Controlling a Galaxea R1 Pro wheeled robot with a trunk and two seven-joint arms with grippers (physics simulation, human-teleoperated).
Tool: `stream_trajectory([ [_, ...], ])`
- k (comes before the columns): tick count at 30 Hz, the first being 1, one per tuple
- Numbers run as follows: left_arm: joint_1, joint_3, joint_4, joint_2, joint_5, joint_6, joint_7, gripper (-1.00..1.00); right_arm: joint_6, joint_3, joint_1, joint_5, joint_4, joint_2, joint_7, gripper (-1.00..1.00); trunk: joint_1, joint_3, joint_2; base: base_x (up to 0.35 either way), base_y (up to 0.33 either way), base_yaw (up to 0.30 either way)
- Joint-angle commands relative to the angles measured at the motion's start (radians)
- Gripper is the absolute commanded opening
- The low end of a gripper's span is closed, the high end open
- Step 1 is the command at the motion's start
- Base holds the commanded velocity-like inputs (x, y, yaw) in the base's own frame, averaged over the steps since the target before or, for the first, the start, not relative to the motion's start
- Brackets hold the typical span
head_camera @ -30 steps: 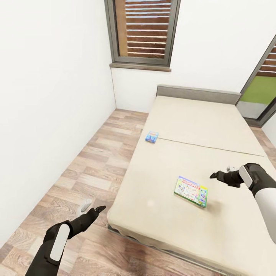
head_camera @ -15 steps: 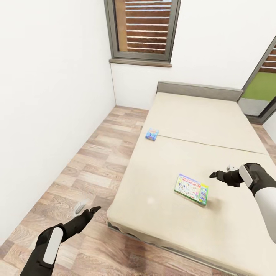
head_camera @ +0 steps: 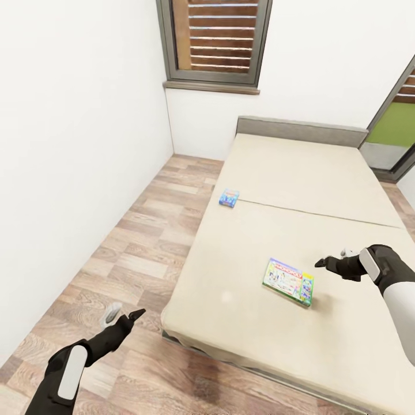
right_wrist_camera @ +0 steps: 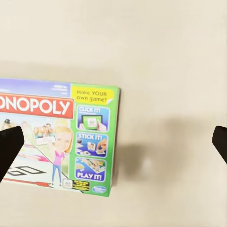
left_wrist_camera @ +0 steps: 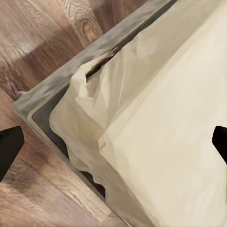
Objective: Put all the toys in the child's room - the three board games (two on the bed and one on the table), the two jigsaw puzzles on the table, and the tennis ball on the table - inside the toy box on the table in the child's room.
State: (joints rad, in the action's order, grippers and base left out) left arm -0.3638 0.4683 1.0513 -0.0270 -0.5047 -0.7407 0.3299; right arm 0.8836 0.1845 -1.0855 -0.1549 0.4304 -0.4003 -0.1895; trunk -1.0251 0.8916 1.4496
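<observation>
The right gripper (head_camera: 329, 263) hovers over the low beige mattress bed (head_camera: 300, 190), its dark fingers spread wide and holding nothing; in its wrist view the fingertips (right_wrist_camera: 9, 146) sit at the two edges of the picture, with the flat green-edged Monopoly board game box (right_wrist_camera: 56, 142) lying partly between them. In the head view that box (head_camera: 288, 281) lies flat on the mattress, just beside the gripper and nearer the bed's foot. The left gripper (head_camera: 122, 320) hangs off the bed's corner above the wood-plank floor (head_camera: 144, 242), also wide open and empty — its wrist view looks down on the rumpled sheet corner and grey frame (left_wrist_camera: 52, 94).

The step in hand looks like the pick-up of the first bed game. Next the right gripper would need to centre over the box, come down and close across its narrow width or an edge, since it lies flat.

Counted here: two board games — the green one and a smaller blue patterned box (head_camera: 229, 197) at the mattress's left edge, well apart.
</observation>
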Motion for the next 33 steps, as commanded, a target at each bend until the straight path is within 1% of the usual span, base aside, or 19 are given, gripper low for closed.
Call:
stream_trajectory([
  [1,-0.001,0.006,0.0,-0.001,-0.001,-0.008,0.003,1.0,0.005,0.004,0.0,0.0,0.001,0.0,-0.002,1.0,0.0,0.002,0.0,0.0,0.0,0.0],
  [17,0.0,0.011,-0.001,-0.003,0.0,-0.008,0.001,1.0,0.005,0.004,-0.001,0.0,0.001,0.0,-0.003,1.0,0.0,0.029,0.0,0.0,0.0,0.0],
  [33,0.0,0.009,-0.002,-0.004,0.0,-0.008,0.002,1.0,0.005,0.004,-0.001,0.0,0.001,0.0,-0.004,1.0,0.0,0.055,0.0,0.0,0.0,0.0],
])
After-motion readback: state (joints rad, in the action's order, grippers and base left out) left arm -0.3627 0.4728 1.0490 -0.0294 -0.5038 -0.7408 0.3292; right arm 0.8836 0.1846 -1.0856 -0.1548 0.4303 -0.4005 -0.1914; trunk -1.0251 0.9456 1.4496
